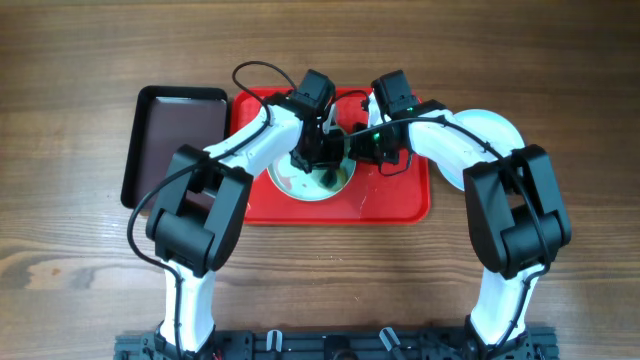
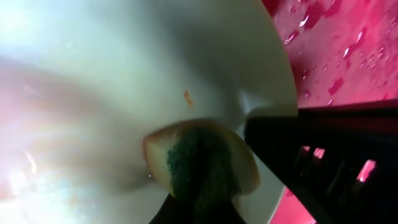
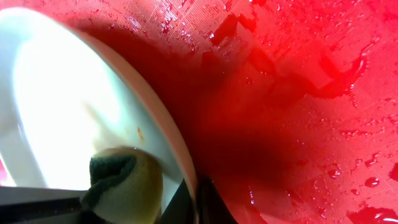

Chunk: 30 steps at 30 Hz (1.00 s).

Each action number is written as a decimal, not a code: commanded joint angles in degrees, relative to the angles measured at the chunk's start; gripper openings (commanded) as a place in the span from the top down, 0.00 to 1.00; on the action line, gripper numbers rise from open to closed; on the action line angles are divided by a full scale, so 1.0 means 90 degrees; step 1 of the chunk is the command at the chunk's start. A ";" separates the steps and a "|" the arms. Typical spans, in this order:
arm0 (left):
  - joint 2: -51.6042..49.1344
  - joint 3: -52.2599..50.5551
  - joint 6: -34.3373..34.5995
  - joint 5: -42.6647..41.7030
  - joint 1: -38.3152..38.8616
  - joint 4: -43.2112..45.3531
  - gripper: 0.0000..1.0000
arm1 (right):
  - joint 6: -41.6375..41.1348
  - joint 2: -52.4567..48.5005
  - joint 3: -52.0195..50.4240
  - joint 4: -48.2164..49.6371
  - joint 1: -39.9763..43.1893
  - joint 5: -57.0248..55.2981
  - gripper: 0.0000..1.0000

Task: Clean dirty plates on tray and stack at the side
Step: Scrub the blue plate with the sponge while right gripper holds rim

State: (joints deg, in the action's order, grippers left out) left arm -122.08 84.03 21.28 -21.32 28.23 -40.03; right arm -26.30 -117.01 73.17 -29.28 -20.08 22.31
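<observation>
Scrubbing plate (image 1: 285,182) with sponge (image 2: 199,165) clamped in left gripper (image 1: 318,165); pinching rim shut in right gripper (image 1: 355,150), presumably against sliding on wet tray (image 1: 400,200) near tabletop's middle.

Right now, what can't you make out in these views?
- Overhead: left gripper and right gripper cover the plate's middle on the red tray; smears unjudgeable.
- Overhead: right arm hides part of the white round shape beside the tray; plate count unclear.
- Left wrist: blurred; left gripper's hold on the sponge cut off at bottom edge.
- Right wrist: right gripper's hold on the rim cut off likewise.
</observation>
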 commanded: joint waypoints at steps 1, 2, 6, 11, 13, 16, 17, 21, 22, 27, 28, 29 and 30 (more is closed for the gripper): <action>-0.0498 -0.0262 0.0255 0.0503 -0.0165 0.0153 0.96 | -0.0117 -0.0299 -0.0180 -0.0017 0.0007 -0.0469 0.96; -0.0498 -0.0262 0.0345 0.0695 -0.0233 0.0172 0.96 | -0.0117 -0.0299 -0.0180 -0.0019 0.0007 -0.0469 0.96; -0.0498 -0.0265 0.0427 0.2144 -0.0522 0.0153 0.96 | -0.0117 -0.0299 -0.0180 -0.0034 0.0007 -0.0469 0.96; -0.0498 -0.0265 0.1054 0.4369 -0.0736 -0.0080 0.96 | -0.0117 -0.0299 -0.0180 -0.0034 0.0007 -0.0469 0.96; -0.0498 -0.0265 0.1054 0.4546 -0.0772 -0.0238 0.96 | -0.0117 -0.0299 -0.0180 -0.0036 0.0007 -0.0469 0.96; -0.0498 -0.0265 0.1241 0.4940 -0.0775 -0.0665 0.96 | -0.0117 -0.0299 -0.0180 -0.0034 0.0007 -0.0469 0.95; -0.0498 -0.0265 0.1239 0.4991 -0.0775 -0.0729 0.96 | -0.0117 -0.0299 -0.0180 -0.0036 0.0007 -0.0469 0.96; -0.0498 -0.0265 0.1234 0.4996 -0.0775 -0.1066 0.96 | -0.0117 -0.0299 -0.0180 -0.0034 0.0007 -0.0469 0.96; -0.0498 -0.0265 0.1180 0.4947 -0.0775 -0.1171 0.96 | -0.0119 -0.0299 -0.0180 -0.0034 0.0007 -0.0469 0.96; -0.0498 -0.0265 -0.0442 0.3045 -0.0770 -0.1348 0.96 | -0.0114 -0.0299 -0.0180 -0.0032 0.0007 -0.0469 0.96; -0.0498 -0.0265 -0.0675 0.2589 -0.0777 -0.1350 0.96 | -0.0114 -0.0299 -0.0180 -0.0032 0.0007 -0.0471 0.96; -0.0498 -0.0265 -0.0882 0.2130 -0.0789 -0.1345 0.96 | -0.0117 -0.0299 -0.0180 -0.0034 0.0007 -0.0469 0.96; -0.0498 -0.0265 -0.1093 0.1622 -0.0816 -0.1314 0.96 | -0.0117 -0.0299 -0.0180 -0.0036 0.0007 -0.0466 0.96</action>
State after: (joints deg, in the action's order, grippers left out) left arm -121.36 85.65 21.61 9.34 22.74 -50.24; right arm -26.74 -117.34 73.17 -28.40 -21.45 23.55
